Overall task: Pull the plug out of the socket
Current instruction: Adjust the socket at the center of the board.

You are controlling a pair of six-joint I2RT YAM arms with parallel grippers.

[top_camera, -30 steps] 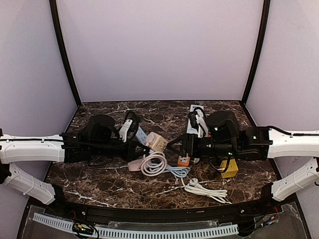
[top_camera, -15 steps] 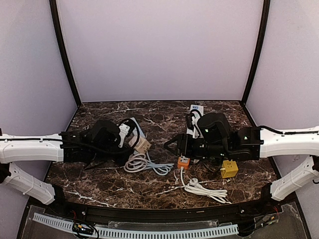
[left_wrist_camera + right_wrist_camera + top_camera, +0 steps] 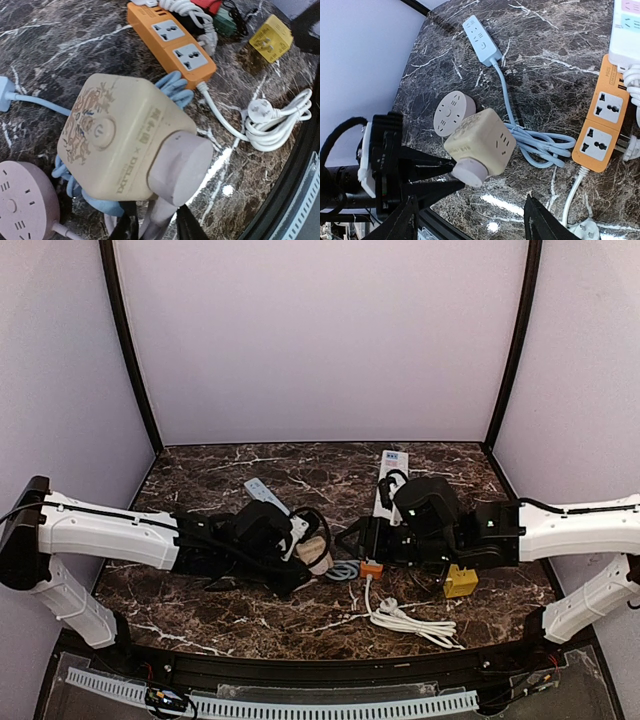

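Sits further front, nearer the viewer, than a second ago: cube socket (image 3: pixel 316 552), pink plug (image 3: pixel 180 162) seated in it. Has just let go of the plug with left gripper (image 3: pixel 451 174); holds right gripper (image 3: pixel 477 220) spread wide, near, to its right. Lies left-right, plug end pointing left, socket body right, nearer the right gripper.

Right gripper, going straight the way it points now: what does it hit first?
Most likely the pink plug in the beige cube socket, dead ahead of the open right gripper and just let go by the left gripper. Depth is hard to judge.
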